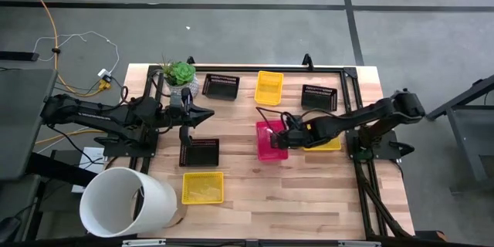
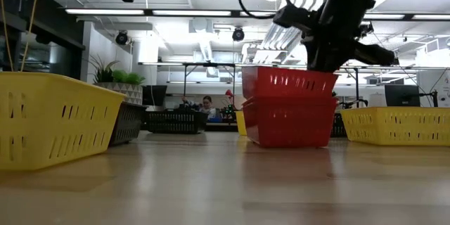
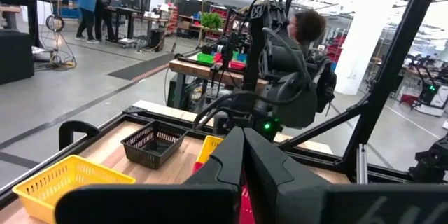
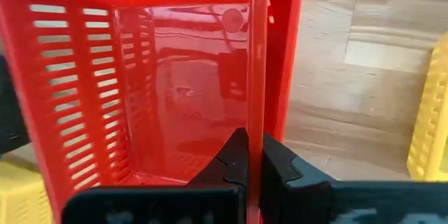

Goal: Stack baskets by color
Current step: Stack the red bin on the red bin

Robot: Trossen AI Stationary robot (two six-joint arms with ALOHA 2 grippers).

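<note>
Right gripper (image 4: 250, 155) — reached in low from the right edge of the high view to frame centre — is clamped on the wall of a red basket (image 1: 270, 134) nested atop another red basket (image 2: 285, 123). Left gripper (image 1: 202, 113), fingers closed and empty, points rightward at centre-left above a black basket (image 1: 202, 152).

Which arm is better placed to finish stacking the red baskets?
The right. Its hand is shut on the top red basket's wall, above another red basket; the left hand hovers elsewhere.
</note>
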